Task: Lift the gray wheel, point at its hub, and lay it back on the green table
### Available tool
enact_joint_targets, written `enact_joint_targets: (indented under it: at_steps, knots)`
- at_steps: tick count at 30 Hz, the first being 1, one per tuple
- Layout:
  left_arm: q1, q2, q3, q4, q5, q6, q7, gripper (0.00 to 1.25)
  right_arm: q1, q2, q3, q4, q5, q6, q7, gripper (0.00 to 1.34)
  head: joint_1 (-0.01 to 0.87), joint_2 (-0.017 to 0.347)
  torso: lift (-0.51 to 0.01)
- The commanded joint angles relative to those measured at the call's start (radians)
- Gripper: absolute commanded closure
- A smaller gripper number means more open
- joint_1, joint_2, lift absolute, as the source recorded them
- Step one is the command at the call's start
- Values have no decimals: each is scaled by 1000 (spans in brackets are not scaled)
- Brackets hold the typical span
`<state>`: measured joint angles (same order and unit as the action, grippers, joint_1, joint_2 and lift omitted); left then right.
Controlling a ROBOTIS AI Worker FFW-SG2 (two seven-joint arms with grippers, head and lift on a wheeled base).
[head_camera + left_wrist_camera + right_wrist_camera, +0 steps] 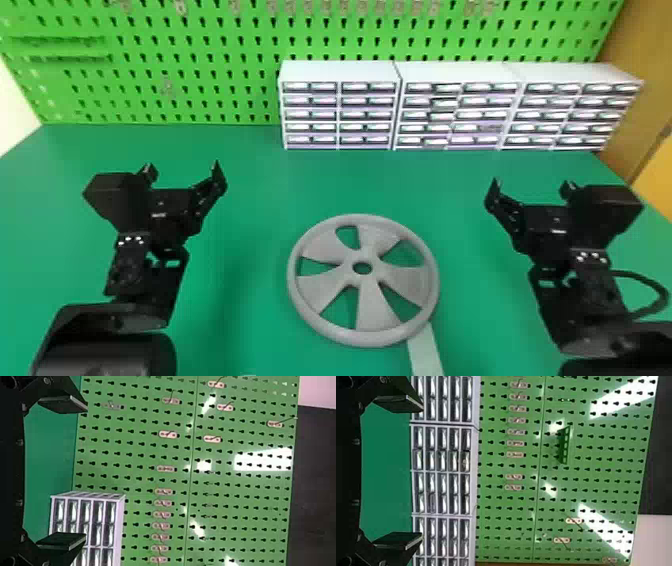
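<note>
Head view: the wheel (370, 305) lies flat on the green table (260, 190), between left gripper (183, 171) and right gripper (531, 185), both open and empty. Neither is clearly nearer; reaching its rim likely means moving inward and back toward the robot.

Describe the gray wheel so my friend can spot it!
Look at the big green table below the holey wall. On it, between the left claw and the right claw, lies the gray wheel. It's round, with wide spokes and a middle hole, unlike the straight pale strip at its rim.
</note>
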<state>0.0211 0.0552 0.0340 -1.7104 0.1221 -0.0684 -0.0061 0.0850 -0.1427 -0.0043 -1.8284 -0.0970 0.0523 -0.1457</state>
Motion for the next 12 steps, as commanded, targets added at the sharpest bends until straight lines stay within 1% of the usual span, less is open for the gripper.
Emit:
enact_joint_targets:
  at_steps: [1,7,12]
  knots:
    - [-3,0,4,0,2,1,0,147,-1,3,-5,0,2,-2,0,162,692,48,-93]
    - [-15,0,3,2,-4,1,0,147,1,9,-20,0,3,-6,0,162,692,48,-93]
    - [-10,0,3,2,-1,-1,0,147,1,8,-20,0,3,-8,0,162,692,48,-93]
